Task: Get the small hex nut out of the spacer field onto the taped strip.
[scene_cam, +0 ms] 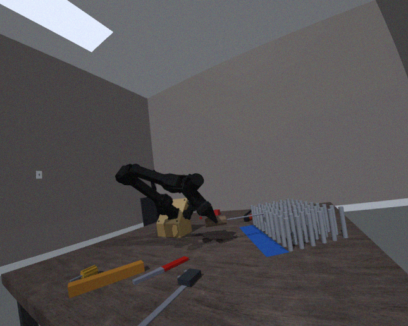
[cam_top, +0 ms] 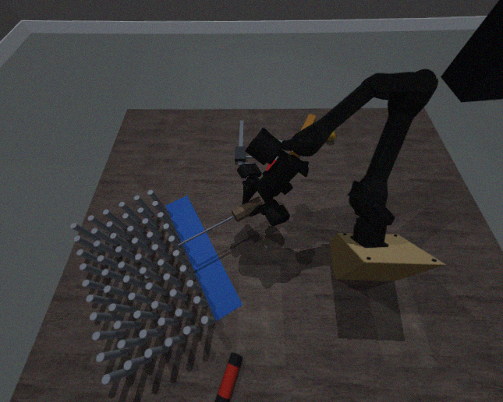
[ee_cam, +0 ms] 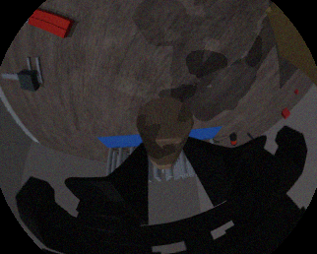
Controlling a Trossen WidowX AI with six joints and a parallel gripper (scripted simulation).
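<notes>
My gripper is shut on the brown handle of a thin metal rod tool. The tool is held above the table, its rod reaching across the blue taped strip. In the top view the rod's far end shows beside the tops of the front row of standing grey spacers; whether it touches one cannot be told. The spacers stand upright. The hex nut cannot be made out among them. In the wrist view the handle hides the rod.
A grey bar with a dark block, a red-handled tool, an orange bar and a yellow piece lie beyond the arm. A red-and-black handle lies near the spacers.
</notes>
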